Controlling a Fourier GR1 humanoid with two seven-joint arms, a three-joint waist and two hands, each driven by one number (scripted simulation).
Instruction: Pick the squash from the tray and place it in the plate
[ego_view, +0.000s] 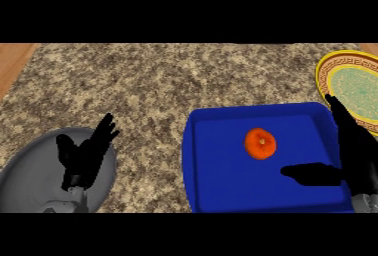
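1. Left hand (87, 150): fingers straight and spread, resting at lower left over a grey round object (29, 172).
2. Blue tray (214, 190): orange squash (260, 143) lies near its centre, untouched.
3. Right hand (354, 150): fingers extended, thumb out over the tray.
4. Yellow-rimmed plate (325, 70): upper right.

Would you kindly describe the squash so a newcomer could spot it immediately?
Find the blue tray on the speckled granite counter, at the view's lower right. The squash lies alone inside it, a small orange oval, left of the right hand and the only orange thing there.
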